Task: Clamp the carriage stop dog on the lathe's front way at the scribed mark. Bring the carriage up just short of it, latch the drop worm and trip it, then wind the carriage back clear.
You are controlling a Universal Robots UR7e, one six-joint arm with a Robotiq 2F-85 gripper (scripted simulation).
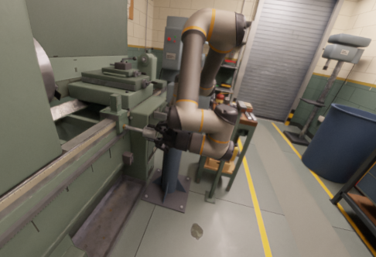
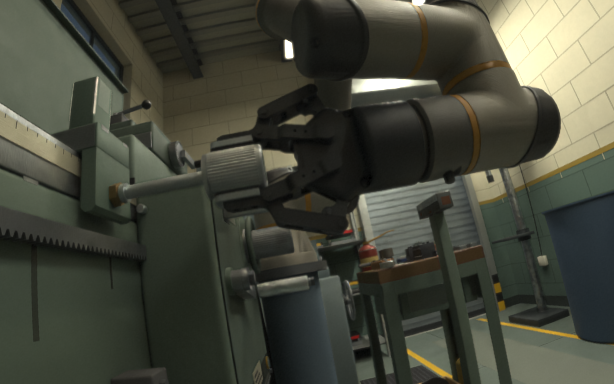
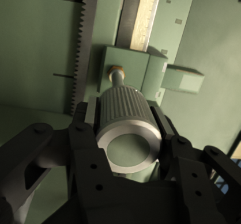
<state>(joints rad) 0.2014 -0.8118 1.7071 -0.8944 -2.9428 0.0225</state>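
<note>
On the lathe's front way (image 1: 55,155), a green stop dog (image 3: 124,69) (image 2: 98,165) (image 1: 115,110) sits clamped over the bright rail, right beside the carriage apron (image 1: 144,127). A slim screw shaft runs out of the dog's face to a grey knurled knob (image 3: 126,118) (image 2: 233,170) (image 1: 149,133). The knurled knob sits clamped between the fingers of my gripper (image 3: 125,118) (image 2: 246,170), which is closed around it from the aisle side. The toothed rack (image 3: 77,49) runs along the bed below the way.
Behind the work the carriage and its slides (image 1: 113,79) stand on the bed, with the headstock (image 1: 13,96) on the left. My arm's pedestal (image 1: 168,182) and a green work table (image 1: 229,155) stand close in the aisle. A blue bin (image 1: 346,143) stands to the right.
</note>
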